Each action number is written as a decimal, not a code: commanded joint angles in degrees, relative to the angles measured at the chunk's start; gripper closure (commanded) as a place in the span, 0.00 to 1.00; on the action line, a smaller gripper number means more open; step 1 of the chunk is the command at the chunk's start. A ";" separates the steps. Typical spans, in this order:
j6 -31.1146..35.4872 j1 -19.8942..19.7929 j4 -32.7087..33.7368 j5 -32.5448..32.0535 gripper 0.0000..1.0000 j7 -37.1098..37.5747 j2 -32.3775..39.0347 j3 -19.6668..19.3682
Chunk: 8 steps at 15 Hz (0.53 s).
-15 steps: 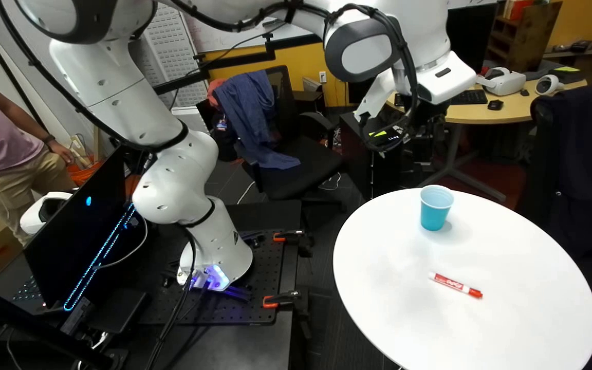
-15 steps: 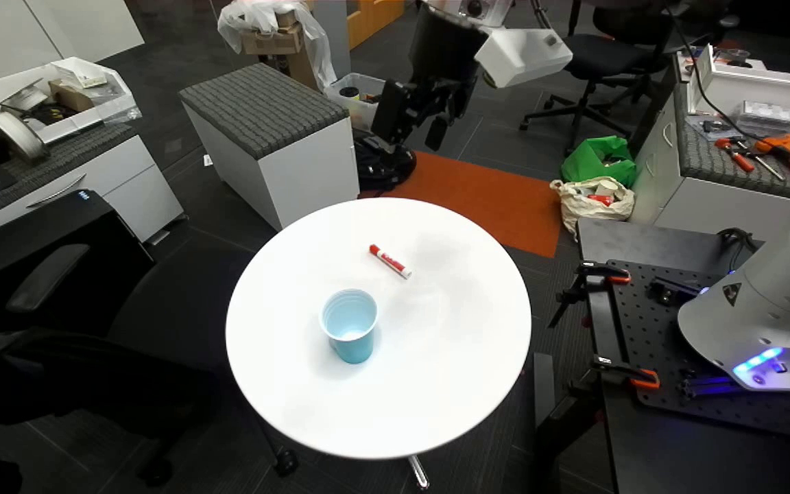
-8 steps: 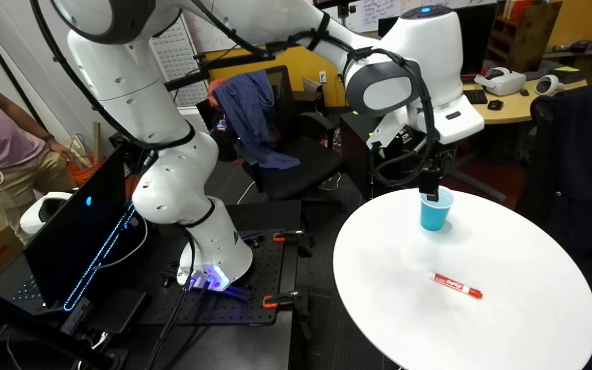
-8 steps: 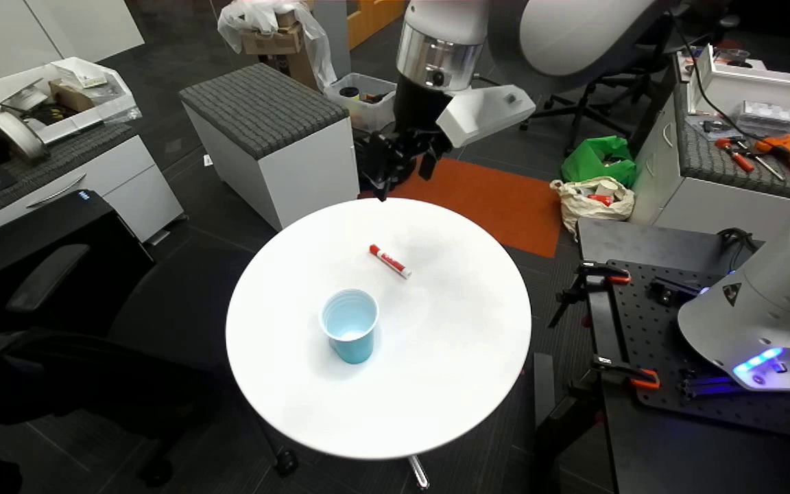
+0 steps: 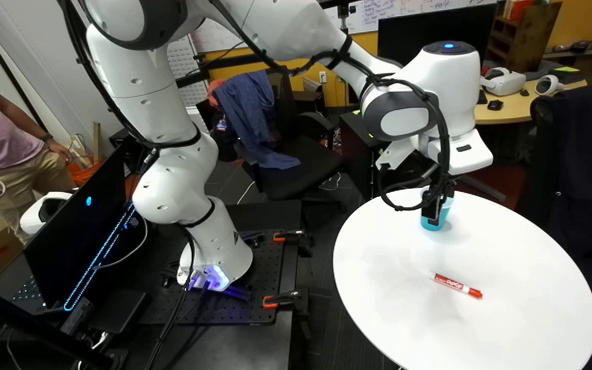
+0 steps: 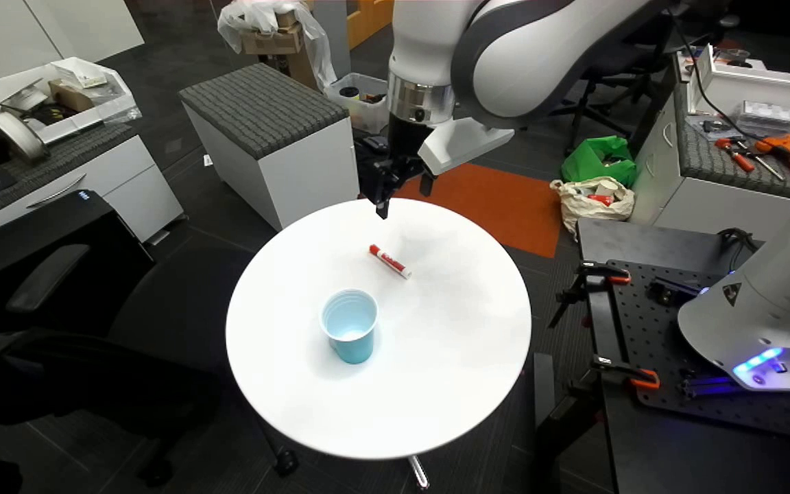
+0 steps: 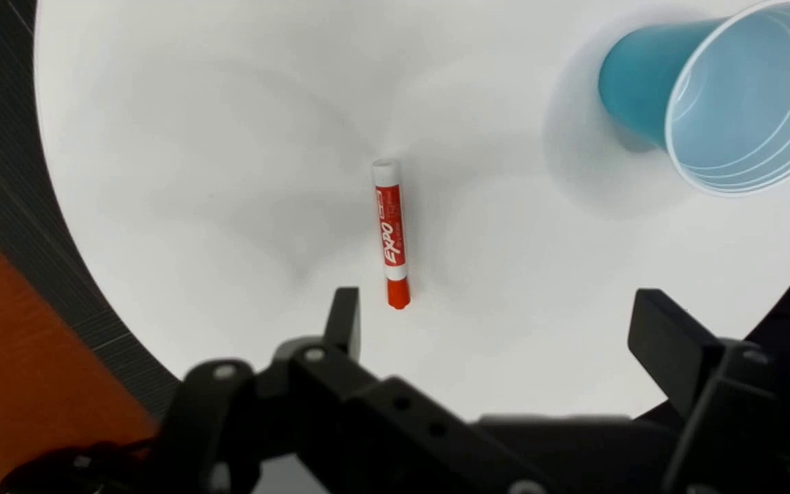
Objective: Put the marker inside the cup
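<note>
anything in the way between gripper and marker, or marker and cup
Nothing visible: in the wrist view, no object shows between the open gripper and the marker, and only white tabletop lies between the marker and the upright cup.

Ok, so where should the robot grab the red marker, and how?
I'd pinch the marker around its middle, coming straight down from above. It lies flat on the table, so its top and two long sides look easy to get at. The end effector is open and, as turned now, should close across the marker's thin width, not along its length.
</note>
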 commanded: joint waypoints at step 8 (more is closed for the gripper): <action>-0.14 2.44 2.12 0.56 0.00 -0.93 5.90 -3.29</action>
